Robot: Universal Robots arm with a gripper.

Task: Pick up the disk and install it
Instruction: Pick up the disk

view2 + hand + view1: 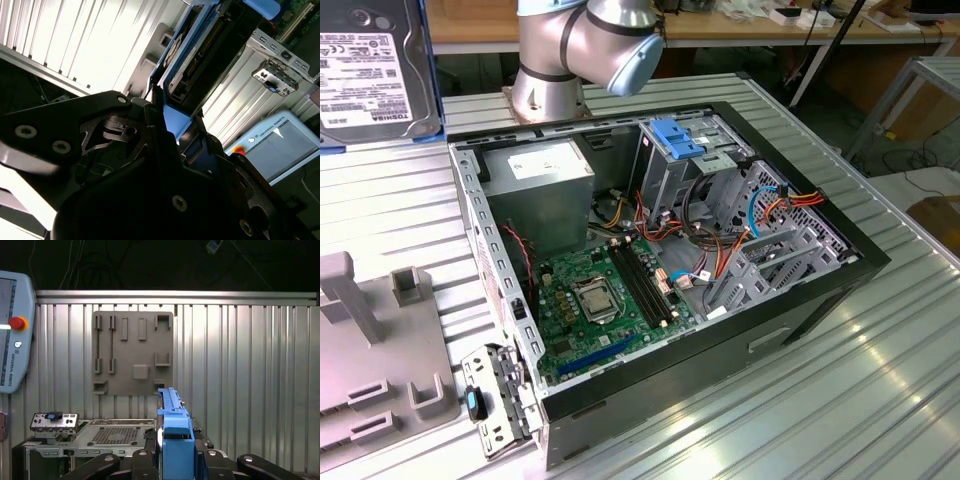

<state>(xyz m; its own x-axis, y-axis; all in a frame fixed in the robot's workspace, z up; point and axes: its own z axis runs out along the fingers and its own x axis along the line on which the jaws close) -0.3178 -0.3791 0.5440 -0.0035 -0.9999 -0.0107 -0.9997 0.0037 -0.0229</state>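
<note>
Hand (176, 452) clamped on the disk (365, 75): dark body, white barcoded label, blue rails along its edges.

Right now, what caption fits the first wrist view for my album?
Gripper clamps the disk edge-on, grey slotted board beyond it.
</note>
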